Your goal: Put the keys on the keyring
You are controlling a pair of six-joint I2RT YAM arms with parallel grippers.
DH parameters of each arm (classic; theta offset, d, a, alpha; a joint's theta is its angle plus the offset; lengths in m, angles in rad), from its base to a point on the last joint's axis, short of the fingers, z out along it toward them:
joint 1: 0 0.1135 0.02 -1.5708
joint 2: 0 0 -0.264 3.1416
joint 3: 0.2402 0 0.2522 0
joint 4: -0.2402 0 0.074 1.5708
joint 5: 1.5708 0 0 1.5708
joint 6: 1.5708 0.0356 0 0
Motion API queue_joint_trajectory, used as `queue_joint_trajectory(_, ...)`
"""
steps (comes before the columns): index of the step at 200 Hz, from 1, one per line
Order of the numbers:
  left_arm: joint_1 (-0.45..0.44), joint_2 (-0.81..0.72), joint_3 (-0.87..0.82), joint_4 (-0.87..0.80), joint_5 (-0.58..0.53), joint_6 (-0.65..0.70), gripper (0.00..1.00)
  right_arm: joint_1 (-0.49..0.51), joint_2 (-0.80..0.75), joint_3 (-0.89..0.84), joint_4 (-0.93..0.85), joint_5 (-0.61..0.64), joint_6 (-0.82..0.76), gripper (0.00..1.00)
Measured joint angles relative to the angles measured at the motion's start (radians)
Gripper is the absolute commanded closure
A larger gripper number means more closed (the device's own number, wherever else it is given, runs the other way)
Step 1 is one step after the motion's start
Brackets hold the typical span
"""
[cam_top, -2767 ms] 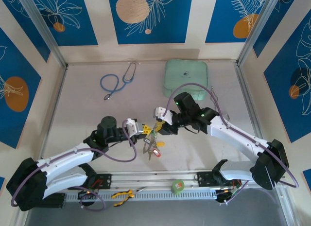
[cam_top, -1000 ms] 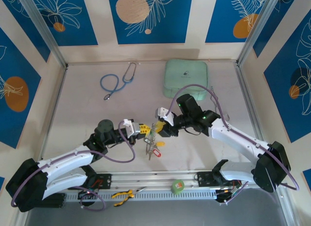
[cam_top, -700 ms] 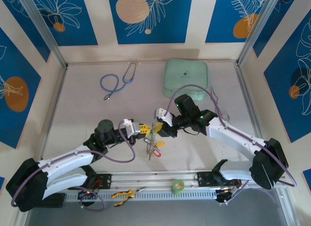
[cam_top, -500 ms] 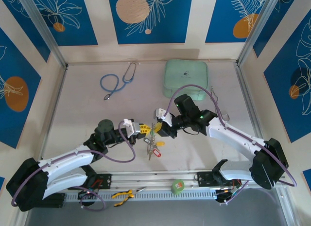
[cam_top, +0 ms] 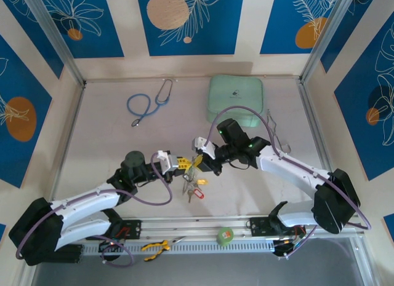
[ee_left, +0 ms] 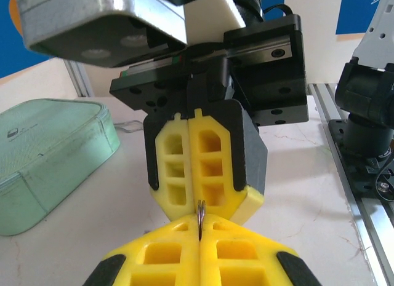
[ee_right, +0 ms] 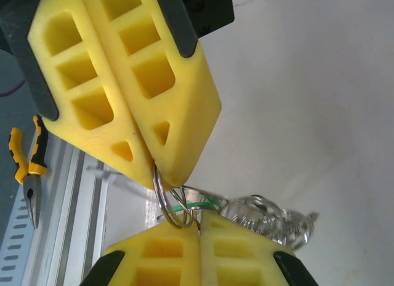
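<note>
Closing since a second ago, the right gripper [cam_top: 201, 162] is now pinching where its jaws were standing apart, clamping the keyring [ee_right: 170, 207] nose to nose with the left gripper [cam_top: 183, 165], whose jaws are squeezing the same thin ring. Both are holding it above the table [cam_top: 104, 144], around the middle and somewhat toward the near edge. The keys [cam_top: 194, 191] are dangling beneath, red tag lowest. Toward the far edge, the stethoscope [cam_top: 148, 104] and the green case [cam_top: 237, 100] are lying well apart.

Silvery keyring [cam_top: 187, 182] pinched (coloured keys [cam_top: 197, 192] dangling below).
</note>
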Motion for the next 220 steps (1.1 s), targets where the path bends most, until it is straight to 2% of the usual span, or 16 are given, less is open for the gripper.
queue_joint_trajectory(29,0.0,0.0,-0.002,0.01,0.0,0.0,1.0,0.002,0.002,0.001,0.002,0.0,0.008,0.8)
queue_joint_trajectory(45,0.0,0.0,-0.002,0.016,0.0,0.001,1.0,0.002,-0.002,0.001,0.005,0.002,0.007,0.74)
queue_joint_trajectory(95,0.0,0.0,-0.002,0.033,0.007,0.0,1.0,-0.003,-0.07,-0.018,0.035,0.003,0.016,0.74)
queue_joint_trajectory(142,0.0,0.0,-0.002,0.033,0.007,0.0,1.0,-0.003,-0.072,-0.019,0.056,-0.009,0.032,0.87)
queue_joint_trajectory(179,0.0,0.0,-0.005,0.034,0.007,0.0,1.0,-0.005,-0.077,-0.024,0.056,-0.007,0.033,0.71)
queue_joint_trajectory(220,0.0,-0.003,-0.013,0.033,0.007,0.0,1.0,-0.022,-0.161,-0.082,0.055,-0.003,0.043,0.61)
